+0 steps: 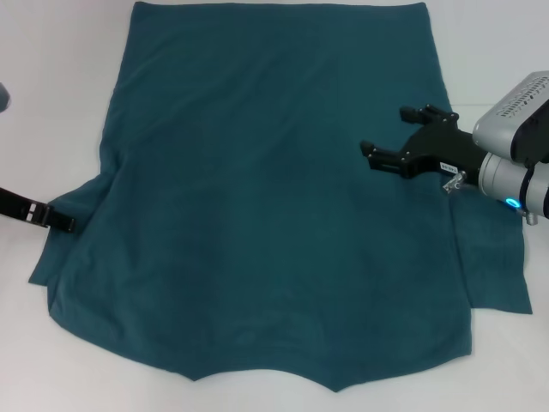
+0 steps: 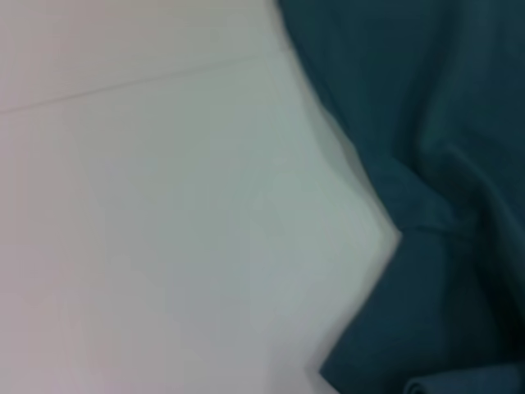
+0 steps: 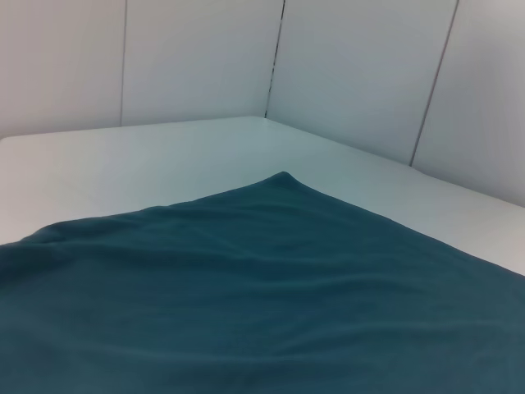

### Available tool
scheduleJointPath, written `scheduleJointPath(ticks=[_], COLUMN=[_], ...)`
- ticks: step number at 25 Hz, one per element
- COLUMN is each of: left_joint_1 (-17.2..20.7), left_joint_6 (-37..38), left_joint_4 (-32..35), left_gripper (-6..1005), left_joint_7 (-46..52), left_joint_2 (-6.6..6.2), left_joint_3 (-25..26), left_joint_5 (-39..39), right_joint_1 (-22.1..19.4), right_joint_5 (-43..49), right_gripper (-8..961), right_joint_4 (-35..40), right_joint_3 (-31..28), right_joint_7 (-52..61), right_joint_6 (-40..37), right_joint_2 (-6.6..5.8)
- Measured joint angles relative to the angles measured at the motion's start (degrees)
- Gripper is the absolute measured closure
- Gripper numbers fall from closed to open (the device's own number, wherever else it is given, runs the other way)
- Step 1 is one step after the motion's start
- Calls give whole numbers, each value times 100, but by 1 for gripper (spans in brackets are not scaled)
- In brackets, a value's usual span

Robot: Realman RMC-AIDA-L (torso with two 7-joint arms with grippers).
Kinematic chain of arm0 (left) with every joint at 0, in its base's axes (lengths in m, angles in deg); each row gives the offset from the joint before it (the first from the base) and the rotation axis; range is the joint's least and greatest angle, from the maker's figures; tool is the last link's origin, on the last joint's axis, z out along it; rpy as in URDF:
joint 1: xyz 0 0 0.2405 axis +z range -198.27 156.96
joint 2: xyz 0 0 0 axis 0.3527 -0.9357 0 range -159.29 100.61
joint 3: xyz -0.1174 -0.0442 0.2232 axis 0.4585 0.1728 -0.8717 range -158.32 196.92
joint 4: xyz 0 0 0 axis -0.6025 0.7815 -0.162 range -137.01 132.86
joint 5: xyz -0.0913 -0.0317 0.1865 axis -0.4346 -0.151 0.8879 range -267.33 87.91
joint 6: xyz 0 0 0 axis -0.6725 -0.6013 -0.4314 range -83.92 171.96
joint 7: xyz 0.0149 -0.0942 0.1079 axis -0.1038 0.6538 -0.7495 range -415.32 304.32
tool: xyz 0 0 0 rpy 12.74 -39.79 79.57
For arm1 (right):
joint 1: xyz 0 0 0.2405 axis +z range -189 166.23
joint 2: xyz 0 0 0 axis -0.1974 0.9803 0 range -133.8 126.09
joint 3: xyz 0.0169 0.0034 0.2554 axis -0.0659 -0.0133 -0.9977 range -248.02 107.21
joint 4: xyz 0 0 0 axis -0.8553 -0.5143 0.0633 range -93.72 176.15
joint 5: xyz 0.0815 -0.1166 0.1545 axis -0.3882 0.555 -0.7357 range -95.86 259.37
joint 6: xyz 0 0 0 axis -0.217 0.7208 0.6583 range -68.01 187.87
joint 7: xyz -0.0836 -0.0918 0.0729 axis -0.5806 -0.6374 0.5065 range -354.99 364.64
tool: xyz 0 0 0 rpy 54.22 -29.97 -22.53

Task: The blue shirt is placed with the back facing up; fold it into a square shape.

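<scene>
The blue shirt (image 1: 266, 197) lies spread flat on the white table, plain side up, hem at the far side and collar toward me. Its sleeves stick out at the left (image 1: 69, 232) and the right (image 1: 493, 266). My right gripper (image 1: 388, 133) hovers open over the shirt's right side with nothing in it. My left gripper (image 1: 58, 221) sits low at the edge of the left sleeve. The left wrist view shows the shirt's rumpled edge (image 2: 443, 197). In the right wrist view a corner of the shirt (image 3: 279, 185) points away.
The white table (image 1: 51, 86) surrounds the shirt, with bare strips at both sides. White wall panels (image 3: 353, 74) meet in a corner behind the table's far edge. A grey object (image 1: 3, 96) shows at the left border.
</scene>
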Motion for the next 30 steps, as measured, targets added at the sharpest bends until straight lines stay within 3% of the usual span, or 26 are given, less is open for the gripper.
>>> scheduleJointPath(ticks=[20,30], left_joint_1=[-100,-368], left_joint_6=[347,499], left_joint_4=[30,-95], left_gripper=[72,76], left_joint_7=[-11,53], left_joint_2=[1,-11], left_joint_3=[-68,-38], left_joint_5=[-2,-8], right_joint_1=[24,-20], right_joint_5=[1,-2], right_gripper=[47,47], right_joint_4=[-45,-53], right_joint_3=[0,0], right_joint_7=[-1,0], right_joint_6=[29,-18], right_joint_2=[0,0])
